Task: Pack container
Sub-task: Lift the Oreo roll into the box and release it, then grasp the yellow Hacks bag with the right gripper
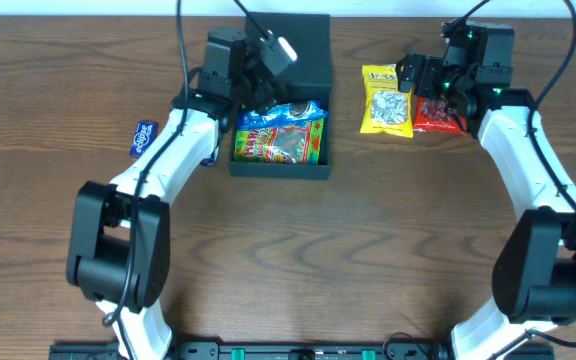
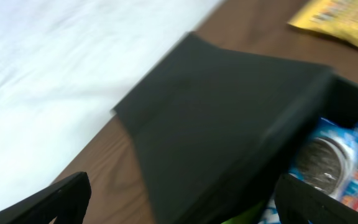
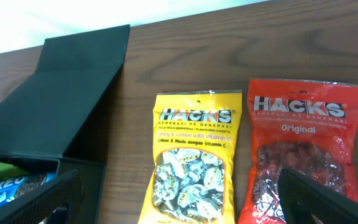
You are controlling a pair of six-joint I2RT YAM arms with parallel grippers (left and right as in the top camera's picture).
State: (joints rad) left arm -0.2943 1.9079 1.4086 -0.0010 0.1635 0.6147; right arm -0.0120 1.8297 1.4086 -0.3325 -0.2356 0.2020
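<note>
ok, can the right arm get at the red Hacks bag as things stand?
Probably yes. The right gripper hovers just left of the red Hacks Original bag, jaws spread, nothing lying on the bag. The yellow Hacks bag lies close beside it, so a finger could catch its edge.

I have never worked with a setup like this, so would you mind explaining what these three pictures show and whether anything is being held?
Two robot arms work at a wooden table. The overhead view shows both; the others come from cameras on each wrist. The left gripper hovers over the open container, which already holds colourful snack packets. The right gripper hangs above a yellow Hacks bag and a red Hacks bag, both lying flat. A small blue packet lies to the left. Neither gripper appears to hold anything.
</note>
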